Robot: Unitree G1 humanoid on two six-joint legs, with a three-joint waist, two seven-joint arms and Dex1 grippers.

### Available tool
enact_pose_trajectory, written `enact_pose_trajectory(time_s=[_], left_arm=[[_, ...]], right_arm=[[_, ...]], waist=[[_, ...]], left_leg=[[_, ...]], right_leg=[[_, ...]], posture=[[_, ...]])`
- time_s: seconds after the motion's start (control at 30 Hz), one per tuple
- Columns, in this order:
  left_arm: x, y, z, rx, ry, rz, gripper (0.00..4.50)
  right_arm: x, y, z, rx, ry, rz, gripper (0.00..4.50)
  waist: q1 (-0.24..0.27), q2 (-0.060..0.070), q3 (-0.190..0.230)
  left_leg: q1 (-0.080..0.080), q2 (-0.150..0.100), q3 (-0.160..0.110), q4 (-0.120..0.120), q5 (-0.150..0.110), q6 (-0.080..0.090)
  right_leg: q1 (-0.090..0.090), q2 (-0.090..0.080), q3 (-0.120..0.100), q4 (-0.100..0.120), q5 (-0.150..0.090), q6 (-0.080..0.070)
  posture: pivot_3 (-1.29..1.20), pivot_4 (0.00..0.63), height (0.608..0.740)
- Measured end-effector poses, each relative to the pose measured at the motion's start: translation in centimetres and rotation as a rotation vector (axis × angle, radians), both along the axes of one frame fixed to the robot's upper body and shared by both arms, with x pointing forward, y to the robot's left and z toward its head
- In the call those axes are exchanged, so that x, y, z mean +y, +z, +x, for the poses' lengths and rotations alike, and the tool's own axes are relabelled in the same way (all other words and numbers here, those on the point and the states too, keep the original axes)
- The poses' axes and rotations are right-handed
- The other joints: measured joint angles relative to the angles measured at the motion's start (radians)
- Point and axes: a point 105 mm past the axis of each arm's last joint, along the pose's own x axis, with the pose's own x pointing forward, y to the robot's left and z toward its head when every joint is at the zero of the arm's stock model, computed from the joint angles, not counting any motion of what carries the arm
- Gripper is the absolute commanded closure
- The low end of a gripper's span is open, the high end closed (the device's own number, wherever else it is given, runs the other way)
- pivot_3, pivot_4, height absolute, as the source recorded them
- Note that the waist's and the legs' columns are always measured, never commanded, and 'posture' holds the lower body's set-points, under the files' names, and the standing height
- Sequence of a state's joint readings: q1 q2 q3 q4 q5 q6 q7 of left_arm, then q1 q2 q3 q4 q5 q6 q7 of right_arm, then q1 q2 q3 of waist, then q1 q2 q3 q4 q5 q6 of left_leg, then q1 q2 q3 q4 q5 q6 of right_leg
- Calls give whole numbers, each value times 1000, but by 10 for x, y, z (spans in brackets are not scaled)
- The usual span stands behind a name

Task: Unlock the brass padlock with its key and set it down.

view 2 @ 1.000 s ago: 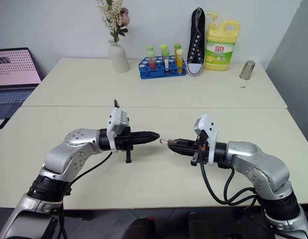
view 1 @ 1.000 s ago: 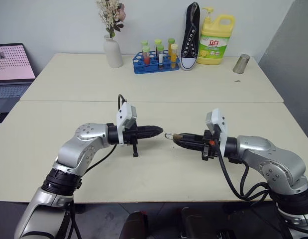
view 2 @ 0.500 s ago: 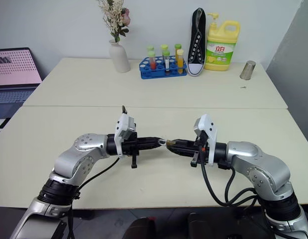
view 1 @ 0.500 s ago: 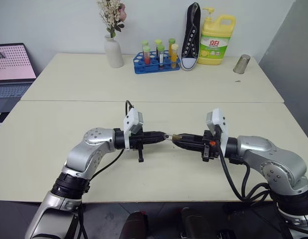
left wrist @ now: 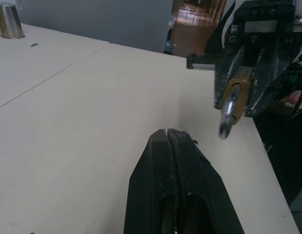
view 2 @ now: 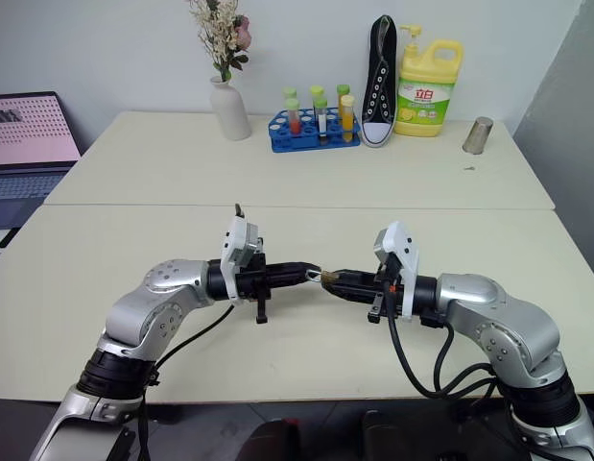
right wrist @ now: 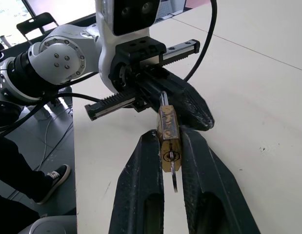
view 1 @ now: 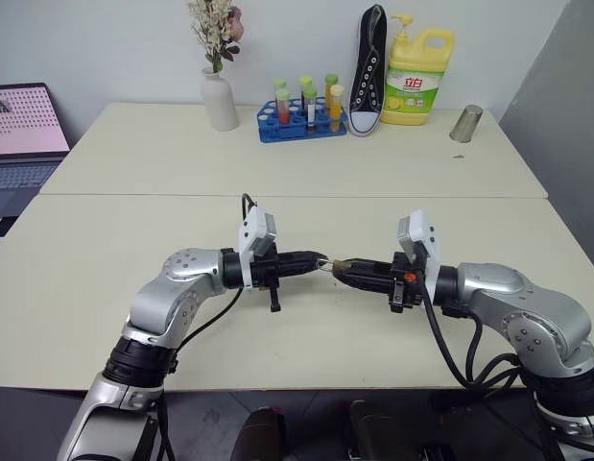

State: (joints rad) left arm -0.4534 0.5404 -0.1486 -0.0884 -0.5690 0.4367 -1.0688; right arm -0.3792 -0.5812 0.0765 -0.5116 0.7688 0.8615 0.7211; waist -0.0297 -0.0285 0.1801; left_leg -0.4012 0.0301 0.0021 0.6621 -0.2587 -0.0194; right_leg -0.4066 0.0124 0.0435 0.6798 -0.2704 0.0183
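Observation:
My right gripper [view 1: 343, 266] hangs over the table's near half, pointing left, shut on the brass padlock [right wrist: 168, 134]. The small golden body is pinched between its black fingers [right wrist: 141, 190]. Its silvery shackle [left wrist: 225, 122] sticks out past the fingertips toward my left gripper [view 1: 320, 260]. A thin silvery piece [right wrist: 173, 181] hangs from the lock's keyhole end; whether it is the key I cannot tell. The left gripper points right, shut, with nothing visible between its fingers [left wrist: 168, 146]. Its tip is right at the shackle; whether they touch I cannot tell.
Along the table's far edge stand a white vase of flowers [view 1: 218, 96], a blue test-tube rack [view 1: 301, 120], a black shoe [view 1: 368, 72], a yellow detergent bottle [view 1: 416, 77] and a metal cup [view 1: 465, 123]. A laptop [view 1: 23, 134] sits off to the left.
Over the second, the left arm swung rightward and its gripper tip closed the gap to the shackle. The right arm and padlock stayed put. Little differs from half a second ago.

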Motion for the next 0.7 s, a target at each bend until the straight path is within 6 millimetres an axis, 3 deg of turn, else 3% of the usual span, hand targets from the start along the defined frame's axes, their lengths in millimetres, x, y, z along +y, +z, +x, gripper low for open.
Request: enact_pose_trajectory(time_s=[0.7], left_arm=[[-1,10,-24,66,-70,-11,4500]], right_arm=[[-1,-2,0,8,-3,-2,4365]], waist=[[0,0,0]], left_leg=[[0,0,0,0,0,0]], right_leg=[[0,0,0,0,0,0]], posture=[[0,150,740]])
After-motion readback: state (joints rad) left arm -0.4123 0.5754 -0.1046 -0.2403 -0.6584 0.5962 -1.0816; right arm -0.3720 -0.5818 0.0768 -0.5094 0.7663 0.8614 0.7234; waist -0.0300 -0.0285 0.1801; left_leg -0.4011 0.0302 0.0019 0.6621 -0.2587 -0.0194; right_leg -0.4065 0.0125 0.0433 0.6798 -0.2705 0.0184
